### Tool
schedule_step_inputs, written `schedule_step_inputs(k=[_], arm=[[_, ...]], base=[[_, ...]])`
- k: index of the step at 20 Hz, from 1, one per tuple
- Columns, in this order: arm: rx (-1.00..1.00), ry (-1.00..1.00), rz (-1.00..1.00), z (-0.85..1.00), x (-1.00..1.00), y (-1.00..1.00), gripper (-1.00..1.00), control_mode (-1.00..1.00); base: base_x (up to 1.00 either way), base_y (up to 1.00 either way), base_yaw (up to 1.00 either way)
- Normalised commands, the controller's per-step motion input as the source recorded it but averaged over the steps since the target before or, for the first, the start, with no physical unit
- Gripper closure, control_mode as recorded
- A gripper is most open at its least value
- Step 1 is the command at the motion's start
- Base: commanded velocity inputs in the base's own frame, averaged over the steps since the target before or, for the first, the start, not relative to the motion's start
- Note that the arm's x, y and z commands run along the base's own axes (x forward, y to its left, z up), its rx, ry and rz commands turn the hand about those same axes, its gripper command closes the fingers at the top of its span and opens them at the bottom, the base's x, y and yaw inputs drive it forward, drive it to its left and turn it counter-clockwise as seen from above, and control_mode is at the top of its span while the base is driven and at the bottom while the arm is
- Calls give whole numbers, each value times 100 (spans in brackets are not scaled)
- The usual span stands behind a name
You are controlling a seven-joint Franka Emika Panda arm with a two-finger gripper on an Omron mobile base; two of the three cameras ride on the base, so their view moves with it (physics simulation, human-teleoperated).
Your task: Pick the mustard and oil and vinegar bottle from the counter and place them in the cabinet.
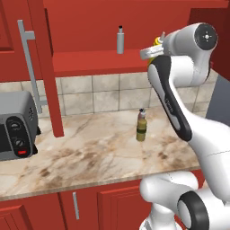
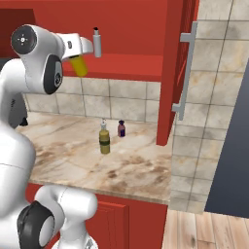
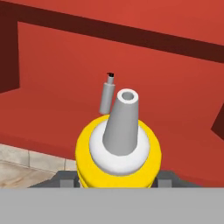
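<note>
You have the cabinet (image 1: 94,27) standing open, its red shelf (image 2: 126,65) as the landmark for what follows; its door (image 1: 47,67) with the long grey bar handle (image 1: 29,63) hangs swung out to the shelf's left in the left base view. Below the shelf runs the counter (image 1: 90,152), and a dark toaster oven (image 1: 15,130) sits on it, far off to the shelf's left. The gripper (image 2: 80,53) is up at shelf height, just in front of the shelf's front edge, and it is pinching the mustard (image 3: 118,153): the hand view shows the yellow body between the two finger tips with its grey nozzle (image 3: 122,124) pointing toward the cabinet interior. The mustard is off the counter, held tilted at the shelf edge. A slim grey bottle (image 1: 120,40) stands upright on the shelf, beyond the mustard. The oil and vinegar bottle (image 1: 141,126) stands upright on the counter below the shelf, with a tiny pinkish-purple bottle (image 2: 121,129) close beside it.
</note>
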Motion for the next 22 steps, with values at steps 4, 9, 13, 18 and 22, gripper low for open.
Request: schedule_step_inputs(k=[4, 9, 13, 18, 22], arm=[[0, 0, 0, 0, 27, 0, 100, -100], [0, 0, 0, 0, 30, 0, 100, -100], [0, 0, 0, -1, 33, 0, 100, -100], [0, -1, 0, -5, 23, 0, 100, -100], [0, 0, 0, -15, 28, 0, 100, -100]], base=[[0, 0, 0], [0, 0, 0], [0, 0, 0], [0, 0, 0], [0, 0, 0]])
